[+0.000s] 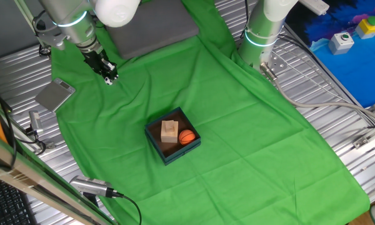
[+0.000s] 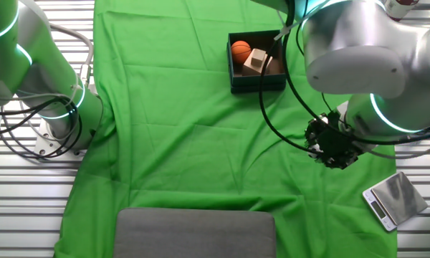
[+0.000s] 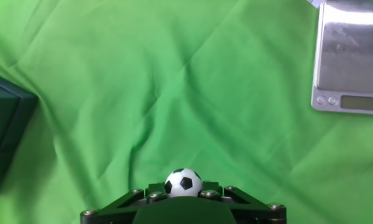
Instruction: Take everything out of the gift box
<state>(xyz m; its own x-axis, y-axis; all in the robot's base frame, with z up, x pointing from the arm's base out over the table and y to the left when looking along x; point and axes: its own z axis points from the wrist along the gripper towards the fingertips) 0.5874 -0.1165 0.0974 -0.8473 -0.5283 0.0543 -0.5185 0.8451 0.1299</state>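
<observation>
The gift box (image 1: 172, 154) with dark teal walls sits mid-cloth and holds a tan wooden block (image 1: 169, 130) and a small orange basketball (image 1: 186, 137); both also show in the gift box (image 2: 256, 79) from the other side, block (image 2: 256, 61) beside basketball (image 2: 241, 50). My gripper (image 1: 109, 76) hangs over the green cloth well away from the box, toward the scale. In the hand view a tiny black-and-white soccer ball (image 3: 183, 182) sits between the jaws, which are shut on it, above the cloth. A corner of the gift box (image 3: 3, 134) shows at the left edge.
A grey metal scale (image 1: 55, 95) lies off the cloth's edge near the gripper; the scale (image 3: 350, 59) shows at upper right in the hand view. A grey pad (image 1: 156, 28) lies at the far end. A second arm's base (image 1: 262, 31) stands at the cloth's other side.
</observation>
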